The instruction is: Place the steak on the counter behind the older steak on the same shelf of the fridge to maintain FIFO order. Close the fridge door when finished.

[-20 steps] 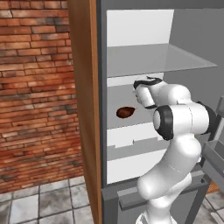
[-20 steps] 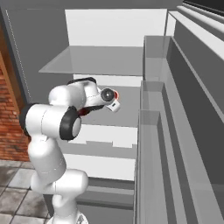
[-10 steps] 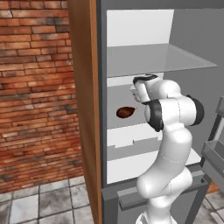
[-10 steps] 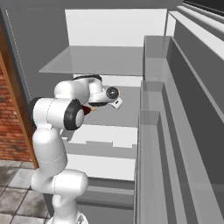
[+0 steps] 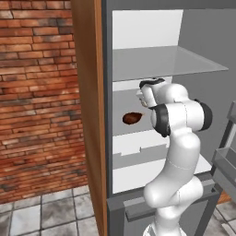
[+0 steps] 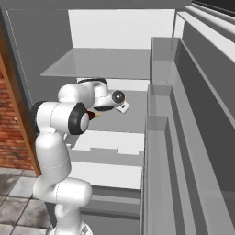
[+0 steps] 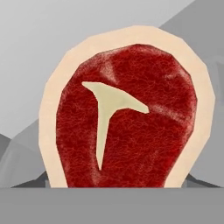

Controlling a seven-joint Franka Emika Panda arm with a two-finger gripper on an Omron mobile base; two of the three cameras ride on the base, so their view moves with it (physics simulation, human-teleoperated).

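While the gripper (image 6: 123, 107) clamps the steak (image 7: 127, 118) upright, long axis vertical, the older steak (image 5: 132, 118) lies near the shelf's (image 5: 129, 133) left edge.

my two base cams look into the fridge (image 5: 152, 41) from behind-left and behind-right, sharing its shelves; hand cam's jammed against the steak (image 7: 127, 118).

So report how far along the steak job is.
Done: the steak is off the counter and fills the hand view, apparently held, though the fingertips are hidden. In hand: the arm reaches into the fridge at the shelf where the older steak sits. Left: setting it down behind that one, then closing the door.
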